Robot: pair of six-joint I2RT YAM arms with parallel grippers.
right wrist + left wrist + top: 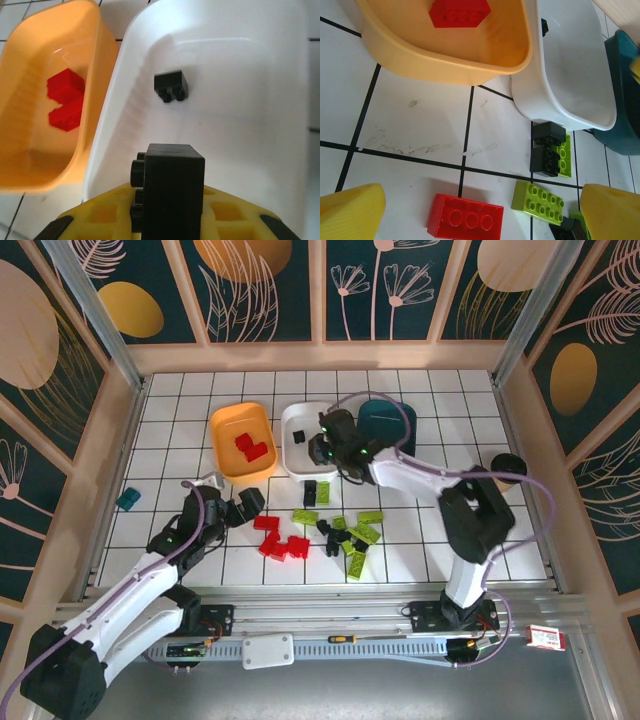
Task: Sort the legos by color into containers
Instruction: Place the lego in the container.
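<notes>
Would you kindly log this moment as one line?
right gripper: shut on black brick, over white tray | left gripper: open, near red brick

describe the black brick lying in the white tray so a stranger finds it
Find the white tray, between the orange tray and teal tray. One black brick lies loose on its floor. The other black brick is pinched in the right tool above.
</notes>
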